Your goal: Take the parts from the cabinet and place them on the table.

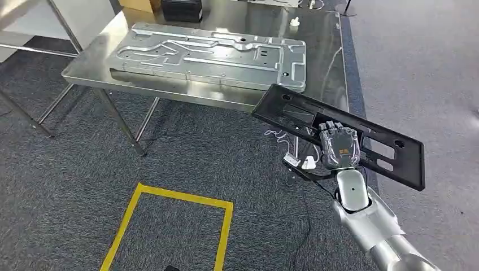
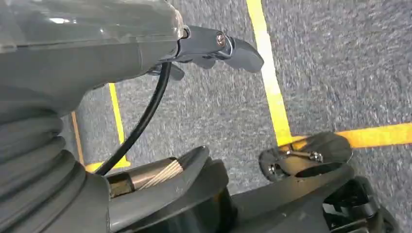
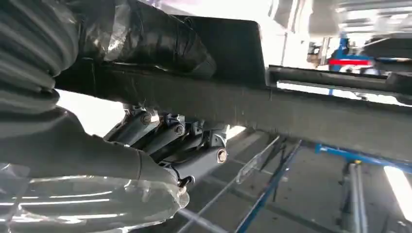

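Right hand [image 1: 339,145] clamped mid-span on a long flat black plastic panel [image 1: 294,110]—its far end, overhanging the steel table [image 1: 93,65], could tip and slip; left hand is open and empty.

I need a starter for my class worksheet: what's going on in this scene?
A humanoid robot is carrying a long black panel in its right hand, gripped near the panel's middle and held in the air over the carpet, just short of a steel table. A silver stamped plate already lies on that table. The left hand hangs over the carpet near yellow floor tape, holding nothing.
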You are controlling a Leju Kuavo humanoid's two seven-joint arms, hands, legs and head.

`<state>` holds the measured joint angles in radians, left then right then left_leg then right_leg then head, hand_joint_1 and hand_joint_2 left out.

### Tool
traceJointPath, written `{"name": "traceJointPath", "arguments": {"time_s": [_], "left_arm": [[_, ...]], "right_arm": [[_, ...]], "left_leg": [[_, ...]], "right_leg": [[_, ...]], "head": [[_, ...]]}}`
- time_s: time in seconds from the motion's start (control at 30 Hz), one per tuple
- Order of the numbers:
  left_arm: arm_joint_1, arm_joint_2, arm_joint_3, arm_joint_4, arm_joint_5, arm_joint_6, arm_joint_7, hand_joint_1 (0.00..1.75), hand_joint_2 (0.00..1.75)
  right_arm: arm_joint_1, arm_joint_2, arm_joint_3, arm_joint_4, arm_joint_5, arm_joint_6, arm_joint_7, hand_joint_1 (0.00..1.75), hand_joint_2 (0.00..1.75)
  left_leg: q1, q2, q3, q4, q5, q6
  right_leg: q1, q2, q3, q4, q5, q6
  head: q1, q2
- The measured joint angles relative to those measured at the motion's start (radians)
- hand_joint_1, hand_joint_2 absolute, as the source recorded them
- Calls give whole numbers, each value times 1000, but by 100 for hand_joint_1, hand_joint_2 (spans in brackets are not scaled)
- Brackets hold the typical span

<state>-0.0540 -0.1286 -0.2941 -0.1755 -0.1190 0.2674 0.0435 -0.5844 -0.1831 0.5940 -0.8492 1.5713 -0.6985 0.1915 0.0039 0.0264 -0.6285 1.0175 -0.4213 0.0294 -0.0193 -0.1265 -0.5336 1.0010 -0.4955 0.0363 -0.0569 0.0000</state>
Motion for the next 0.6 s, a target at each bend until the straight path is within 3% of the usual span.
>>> {"name": "traceJointPath", "arguments": {"time_s": [0.03, 0.07, 0.1, 0.17, 0.2, 0.23, 0.27, 0.3, 0.33, 0.37, 0.43, 0.5, 0.53, 0.57, 0.6], "left_arm": [[1, -2, 0, 0, 0, 1, 0, 0, 175], [0, -1, 1, 0, 0, 0, 0, 0, 175], [-1, -2, 1, 0, 0, 0, 0, 0, 175], [0, -2, 1, 0, 0, 0, 0, 0, 175], [1, -2, 1, 0, 0, 0, 0, 0, 175], [3, -2, 1, 0, 0, 0, 0, 0, 175], [3, -2, 1, 0, 0, 0, 0, 0, 175], [2, -2, 1, 0, 0, 0, 0, 0, 175], [2, -3, 1, 0, 0, 0, 0, 0, 175], [2, -7, 1, 0, 0, 0, 0, 0, 175], [1, -7, 1, 0, 0, 0, 0, 0, 175], [7, -7, 1, 0, 0, 0, 1, 0, 175], [8, -6, 2, 0, 0, 1, 3, 0, 175], [9, -6, 2, 0, 0, 1, 4, 0, 175], [6, -5, 2, 0, 0, 1, 5, 0, 175]], "right_arm": [[-1, 0, 0, 0, 0, 0, 0, 175, 175], [-1, 0, 0, 0, 0, 0, 0, 175, 175], [-2, -1, 0, 0, 0, 0, 0, 175, 175], [6, -6, 0, 3, 0, 0, 0, 175, 175], [9, -6, 0, 3, 0, 0, 0, 175, 175], [10, -6, 0, 3, 0, 0, 0, 175, 175], [10, -6, 0, 3, 0, 0, 0, 175, 175], [9, -7, 0, 3, 0, 0, 0, 175, 175], [9, -8, 0, 3, 0, 0, 0, 175, 175], [8, -8, 0, 3, 0, 0, 0, 175, 175], [8, -9, 0, 3, 0, 0, 0, 175, 175], [3, -7, 0, 2, 0, 0, 0, 175, 175], [1, -3, 1, 2, 0, 0, 0, 175, 175], [1, -3, 1, 2, 0, 0, 0, 175, 175], [-1, -3, 1, 3, 0, 0, 0, 175, 175]], "left_leg": [[4, -11, 7, -7, 2, 7], [5, -17, 10, -10, 3, 13], [5, -25, 10, -10, 2, 18], [2, -51, 10, -9, 0, 23], [0, -66, 10, -7, 0, 23], [-2, -81, 12, -5, -1, 23], [-4, -94, 13, -3, -2, 23], [-5, -108, 15, -1, -4, 22], [-5, -120, 17, 1, -6, 20], [-9, -129, 13, 3, -8, 16], [1, -149, 2, 3, -2, 3], [3, -172, 1, -5, 3, -11], [1, -145, 0, -2, -4, -13], [-7, -86, -9, 24, -22, -21], [-3, -55, -40, 89, -59, -26]], "right_leg": [[-6, 30, 0, 17, -16, 4], [-7, 77, -23, 67, -47, 2], [-9, 103, -63, 144, -85, 2], [-3, 122, -153, 306, -142, 2], [-2, 124, -178, 338, -137, -1], [-2, 125, -177, 312, -101, -5], [-1, 128, -154, 248, -53, -11], [0, 139, -115, 152, 4, -19], [2, 168, -81, 67, 47, -27], [0, 208, -69, 42, 32, -35], [6, 191, -62, 24, 30, -33], [6, 173, -57, 14, 34, -38], [-9, 158, -47, 1, 40, -43], [-7, 151, -39, -6, 41, -44], [-5, 136, -36, -7, 39, -47]], "head": [[3, 0], [2, 0], [3, 0], [3, 0], [3, 0], [3, 0], [2, 0], [3, 0], [3, 0], [1, 0], [3, 0], [3, 0], [3, 0], [-2, 0], [-4, 0]]}}
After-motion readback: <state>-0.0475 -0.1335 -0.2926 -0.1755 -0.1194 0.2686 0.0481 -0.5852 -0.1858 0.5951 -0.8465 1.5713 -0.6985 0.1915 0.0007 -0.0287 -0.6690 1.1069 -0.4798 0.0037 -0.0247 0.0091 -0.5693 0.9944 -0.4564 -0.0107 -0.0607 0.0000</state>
